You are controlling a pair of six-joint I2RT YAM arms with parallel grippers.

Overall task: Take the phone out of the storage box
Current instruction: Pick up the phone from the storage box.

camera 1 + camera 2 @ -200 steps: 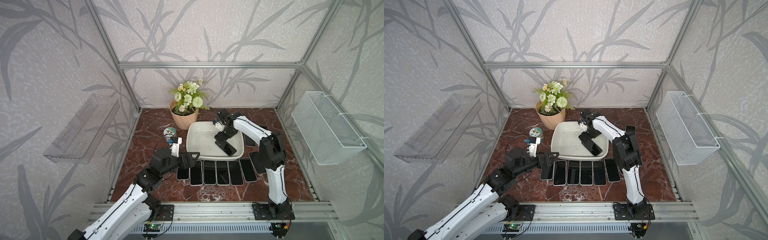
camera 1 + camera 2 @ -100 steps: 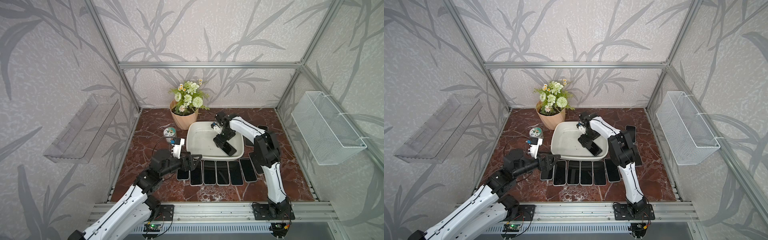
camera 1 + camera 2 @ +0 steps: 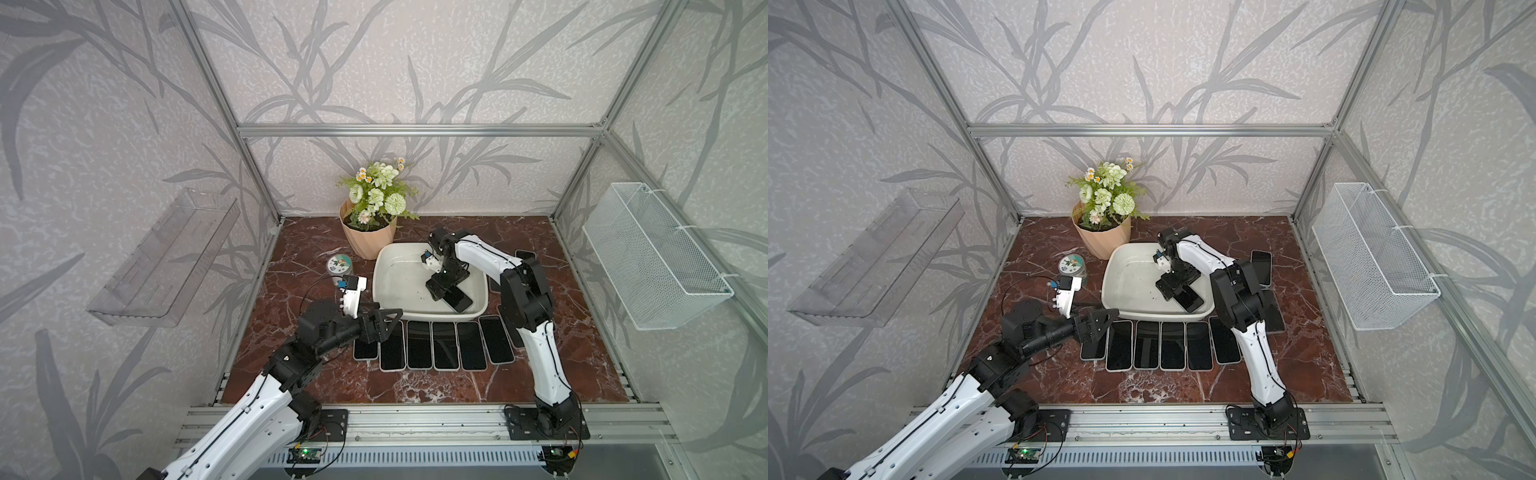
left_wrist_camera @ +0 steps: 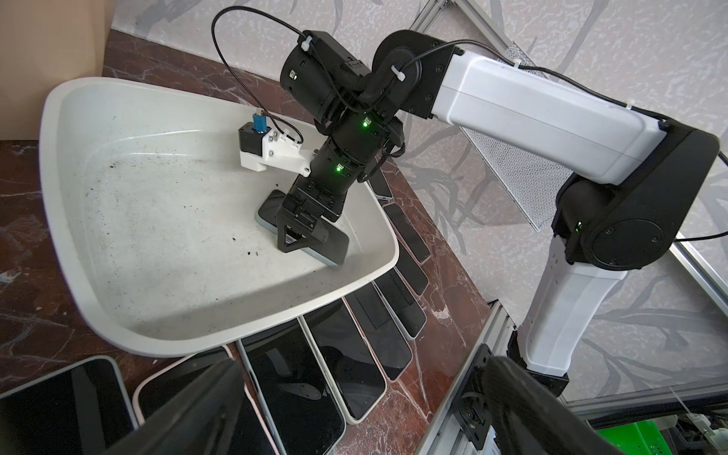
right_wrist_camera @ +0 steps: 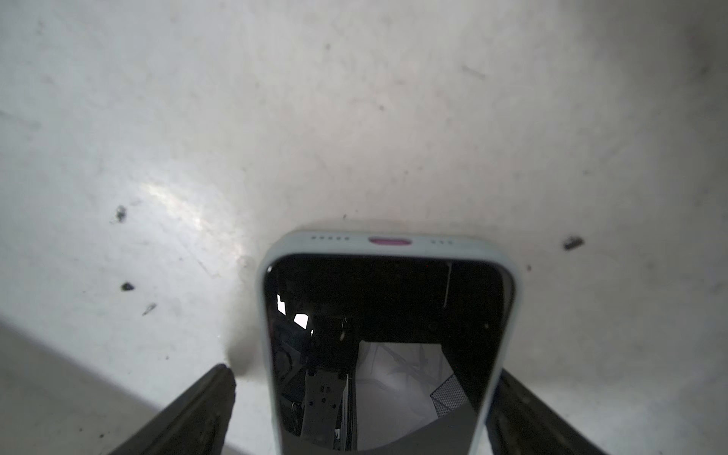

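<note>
Here the phone lies in the storage box between spread jaws of the right tool.

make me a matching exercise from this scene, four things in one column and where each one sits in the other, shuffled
Things:
1. box
2. flower pot
3. mesh basket
4. clear tray

Places:
a. on the left wall
b. on the table, one phone inside
c. on the right wall
d. on the table, just behind the box

Pairs: 1-b, 2-d, 3-c, 4-a
</note>
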